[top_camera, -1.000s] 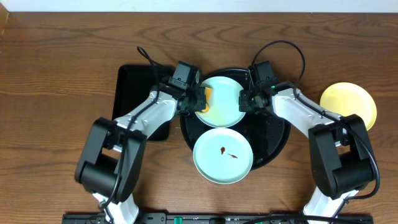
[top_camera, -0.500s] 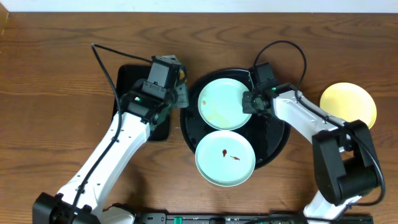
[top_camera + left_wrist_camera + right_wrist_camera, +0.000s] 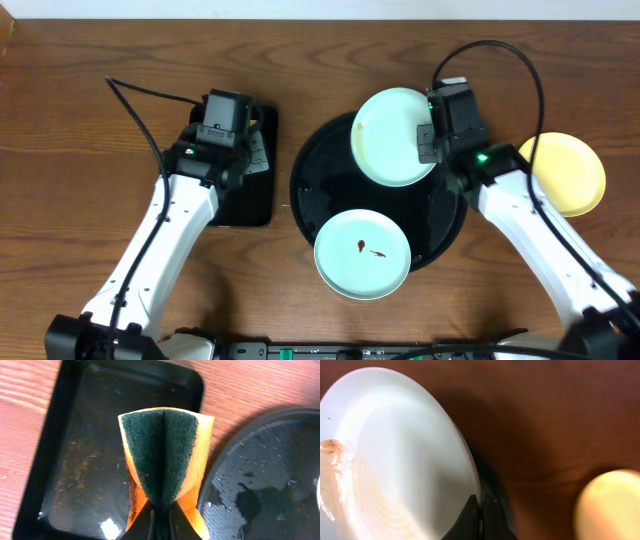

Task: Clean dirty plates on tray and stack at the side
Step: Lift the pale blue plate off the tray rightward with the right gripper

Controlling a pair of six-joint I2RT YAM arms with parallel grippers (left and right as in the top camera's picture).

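Observation:
My right gripper is shut on the right rim of a mint-green plate and holds it lifted over the back of the round black tray. In the right wrist view the plate shows a faint brown smear at its left. A second mint plate with brown sauce spots lies at the tray's front. The yellow plate lies on the wood at the right. My left gripper is shut on a folded orange and green sponge, over the rectangular tray.
A smaller rectangular black tray with a wet bottom lies left of the round tray; it also shows in the left wrist view. The round tray's floor is wet. Bare wood tabletop surrounds both.
My left gripper moved left with the sponge, off the plate and over the rectangular tray. My right gripper lifted the back mint plate and carried it up and to the right.

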